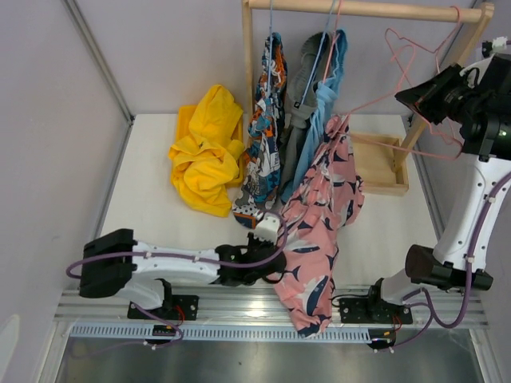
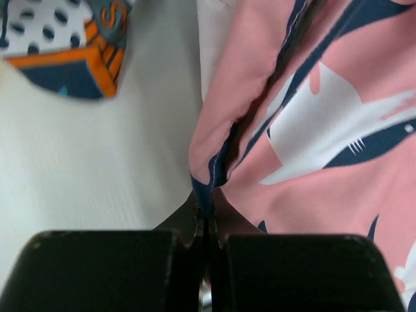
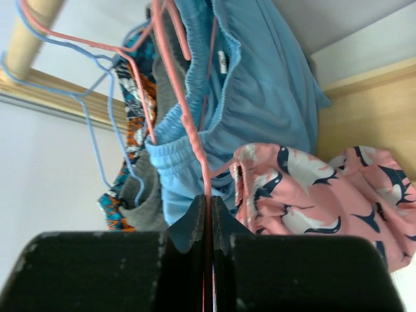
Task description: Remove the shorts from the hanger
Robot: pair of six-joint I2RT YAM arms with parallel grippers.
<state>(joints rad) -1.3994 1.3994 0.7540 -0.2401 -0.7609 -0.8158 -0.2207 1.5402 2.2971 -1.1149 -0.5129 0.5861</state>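
The pink shorts with navy-white print [image 1: 319,231] hang from a pink wire hanger [image 3: 187,123] and trail down past the table's front edge. My left gripper [image 1: 274,233] is shut on their navy hem, seen close in the left wrist view [image 2: 207,218] with the pink fabric [image 2: 312,130] to its right. My right gripper [image 1: 413,97] is raised at the right and shut on the pink hanger wire [image 3: 208,201]. Blue-orange-white print shorts [image 1: 267,128], grey shorts [image 1: 299,104] and light blue shorts [image 1: 323,112] hang on the rail. Yellow shorts [image 1: 207,152] lie on the table.
The wooden rack has a top rail [image 1: 367,9], a left post [image 1: 247,56] and a base tray [image 1: 379,163] at the back right. A blue wire hanger [image 3: 107,130] hangs beside the pink one. Walls close in the left and back.
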